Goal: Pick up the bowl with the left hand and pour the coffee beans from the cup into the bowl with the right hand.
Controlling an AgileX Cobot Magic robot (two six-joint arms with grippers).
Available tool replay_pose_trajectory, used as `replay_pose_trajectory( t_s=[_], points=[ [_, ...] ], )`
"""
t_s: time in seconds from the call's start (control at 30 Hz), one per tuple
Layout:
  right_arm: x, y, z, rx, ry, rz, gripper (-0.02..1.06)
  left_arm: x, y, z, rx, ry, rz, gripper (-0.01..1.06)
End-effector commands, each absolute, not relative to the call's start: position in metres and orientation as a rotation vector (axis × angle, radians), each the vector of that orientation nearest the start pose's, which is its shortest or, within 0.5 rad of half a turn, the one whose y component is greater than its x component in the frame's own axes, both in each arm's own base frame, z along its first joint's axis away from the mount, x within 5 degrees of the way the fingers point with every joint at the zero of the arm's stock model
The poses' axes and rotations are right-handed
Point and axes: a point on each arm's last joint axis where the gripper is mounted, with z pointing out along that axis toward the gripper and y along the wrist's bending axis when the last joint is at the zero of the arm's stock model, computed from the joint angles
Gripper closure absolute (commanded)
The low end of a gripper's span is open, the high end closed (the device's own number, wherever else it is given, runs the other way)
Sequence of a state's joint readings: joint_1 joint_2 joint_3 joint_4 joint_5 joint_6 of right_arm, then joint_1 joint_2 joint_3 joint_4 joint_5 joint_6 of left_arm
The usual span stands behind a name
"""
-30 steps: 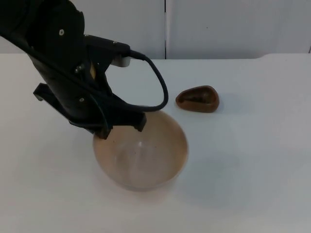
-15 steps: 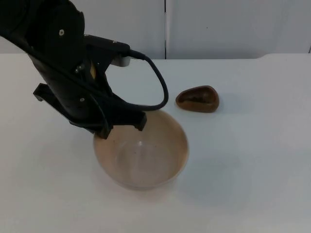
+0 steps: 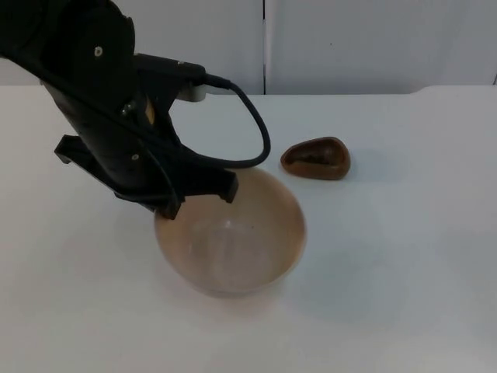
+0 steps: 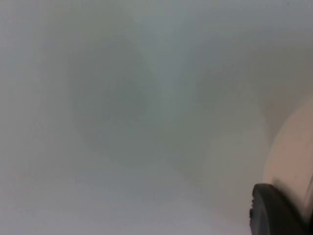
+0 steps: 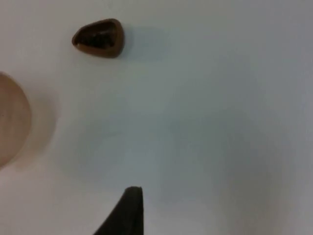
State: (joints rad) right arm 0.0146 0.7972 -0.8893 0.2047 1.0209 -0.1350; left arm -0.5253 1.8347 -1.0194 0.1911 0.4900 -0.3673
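Observation:
A translucent tan bowl [image 3: 233,241] hangs in the middle of the top view, with my left gripper [image 3: 169,211] shut on its rim at the upper left edge. In the left wrist view, part of the bowl's pale wall [image 4: 288,156] lies beside a black fingertip [image 4: 274,213]. A small brown cup [image 3: 316,158] holding dark coffee beans stands on the table to the right of and behind the bowl. The right wrist view looks down on the cup [image 5: 99,38] and an edge of the bowl [image 5: 12,122] from well above, with one black fingertip [image 5: 128,210] in sight.
The white table top [image 3: 404,256] stretches open to the right of the bowl and the cup. A grey partition wall [image 3: 349,47] closes off the back of the table.
The left gripper and the bowl have shifted slightly to the right. The cup has not moved.

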Motion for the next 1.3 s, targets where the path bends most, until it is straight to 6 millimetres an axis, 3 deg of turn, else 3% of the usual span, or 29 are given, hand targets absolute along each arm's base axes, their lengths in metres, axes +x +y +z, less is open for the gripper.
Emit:
replay_pose_trajectory(
  t_s=[0.0, 0.17, 0.23, 0.33, 0.37, 0.5, 0.53, 0.7, 0.9, 1.0, 1.17, 1.27],
  points=[
    [0.152, 0.019, 0.353, -0.13, 2.409, 0.224, 0.01, 0.302, -0.168, 0.155, 0.405, 2.725, -0.089, 1.05],
    [0.212, 0.024, 0.341, -0.109, 2.548, 0.282, 0.01, 0.302, -0.168, 0.155, 0.402, 2.726, -0.09, 1.05],
    [0.224, 0.027, 0.337, -0.109, 2.573, 0.29, 0.01, 0.302, -0.168, 0.155, 0.402, 2.726, -0.09, 1.05],
    [0.26, 0.046, 0.325, -0.143, 2.649, 0.277, 0.01, 0.302, -0.168, 0.155, 0.402, 2.726, -0.09, 1.05],
    [0.26, 0.046, 0.325, -0.143, 2.649, 0.277, 0.01, 0.302, -0.168, 0.155, 0.402, 2.726, -0.09, 1.05],
    [0.301, 0.071, 0.31, -0.132, 2.715, 0.155, 0.01, 0.303, -0.167, 0.155, 0.425, 2.717, -0.073, 1.05],
    [0.301, 0.071, 0.31, -0.132, 2.715, 0.155, 0.01, 0.303, -0.167, 0.155, 0.425, 2.717, -0.073, 1.05],
    [0.347, 0.108, 0.288, -0.14, 2.781, 0.143, 0.01, 0.303, -0.167, 0.155, 0.43, 2.717, -0.068, 1.05],
    [0.376, 0.137, 0.272, -0.09, 2.812, 0.115, 0.02, 0.303, -0.167, 0.155, 0.43, 2.715, -0.069, 1.05],
    [0.394, 0.163, 0.254, -0.102, 2.82, 0.092, 0.02, 0.303, -0.167, 0.155, 0.43, 2.717, -0.068, 1.05],
    [0.411, 0.183, 0.231, -0.123, 2.822, -0.04, 0.02, 0.303, -0.167, 0.155, 0.43, 2.719, -0.066, 1.05],
    [0.422, 0.189, 0.225, -0.086, 2.805, -0.032, 0.02, 0.303, -0.167, 0.155, 0.43, 2.72, -0.065, 1.05]
  ],
)
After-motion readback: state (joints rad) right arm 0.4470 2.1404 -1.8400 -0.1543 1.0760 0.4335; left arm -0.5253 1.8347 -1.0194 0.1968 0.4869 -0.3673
